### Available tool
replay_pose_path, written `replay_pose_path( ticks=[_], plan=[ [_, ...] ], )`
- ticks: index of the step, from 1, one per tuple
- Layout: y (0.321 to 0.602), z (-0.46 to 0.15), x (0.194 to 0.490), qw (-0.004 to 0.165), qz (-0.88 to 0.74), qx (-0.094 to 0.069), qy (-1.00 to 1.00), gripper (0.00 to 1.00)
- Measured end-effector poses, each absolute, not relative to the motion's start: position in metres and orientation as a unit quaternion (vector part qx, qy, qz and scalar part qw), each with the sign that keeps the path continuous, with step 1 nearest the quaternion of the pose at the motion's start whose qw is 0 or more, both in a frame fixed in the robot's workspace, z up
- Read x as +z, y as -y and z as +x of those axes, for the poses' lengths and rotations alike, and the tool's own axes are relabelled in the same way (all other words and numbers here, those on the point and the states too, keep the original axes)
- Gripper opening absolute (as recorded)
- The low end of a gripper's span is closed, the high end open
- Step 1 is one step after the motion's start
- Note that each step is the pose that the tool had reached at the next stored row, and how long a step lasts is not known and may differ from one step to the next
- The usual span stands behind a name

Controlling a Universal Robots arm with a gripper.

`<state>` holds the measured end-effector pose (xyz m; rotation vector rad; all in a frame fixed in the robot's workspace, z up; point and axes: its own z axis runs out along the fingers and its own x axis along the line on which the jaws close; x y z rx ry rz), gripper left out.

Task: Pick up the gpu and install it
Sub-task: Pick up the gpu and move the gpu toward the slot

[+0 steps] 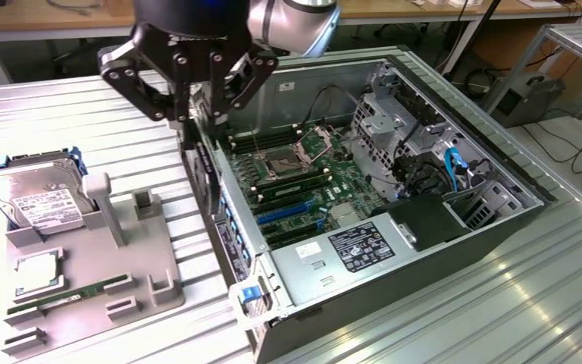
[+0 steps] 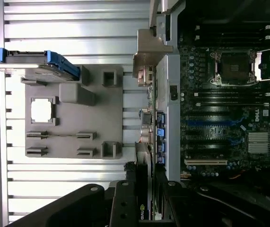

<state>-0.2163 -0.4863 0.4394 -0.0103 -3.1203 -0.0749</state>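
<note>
Pinching the thin flat black gpu card (image 1: 201,171) edge-down in the black two-finger gripper (image 1: 198,114), right above the rear wall edge of the open grey metal computer case (image 1: 392,303), so could easily snag that wall, tilt in the grip and miss the blue motherboard slots (image 1: 286,211).

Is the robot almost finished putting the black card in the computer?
About halfway. Done: the gpu is off the grey tray. In hand: the claw grips it, hanging on edge by the wall of the computer case. Left: it is not yet in a motherboard slot.
</note>
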Motion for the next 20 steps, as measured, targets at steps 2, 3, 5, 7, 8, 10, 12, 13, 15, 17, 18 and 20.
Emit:
replay_pose_path(
  ticks=[2, 3, 5, 7, 8, 10, 12, 13, 15, 17, 18, 20],
  plan=[
    [0.486, -0.205, 0.439, 0.012, -0.003, -0.024, 1.0, 0.26],
    [0.486, -0.2, 0.439, 0.013, -0.003, -0.024, 1.0, 0.26],
    [0.486, -0.191, 0.439, 0.014, -0.003, -0.024, 1.0, 0.26],
    [0.486, -0.18, 0.439, 0.014, -0.003, -0.025, 1.0, 0.26],
    [0.486, -0.174, 0.439, 0.015, -0.003, -0.025, 1.0, 0.26],
    [0.486, -0.165, 0.438, 0.016, -0.003, -0.025, 1.0, 0.26],
    [0.485, -0.153, 0.435, 0.016, -0.003, -0.025, 1.0, 0.26],
    [0.485, -0.148, 0.433, 0.017, -0.003, -0.025, 1.0, 0.26],
    [0.481, -0.135, 0.427, 0.017, -0.003, -0.025, 1.0, 0.26],
    [0.479, -0.126, 0.424, 0.017, -0.003, -0.024, 1.0, 0.26],
    [0.477, -0.121, 0.422, 0.017, -0.003, -0.024, 1.0, 0.26],
    [0.473, -0.11, 0.418, 0.017, -0.003, -0.024, 1.0, 0.26]
  ],
)
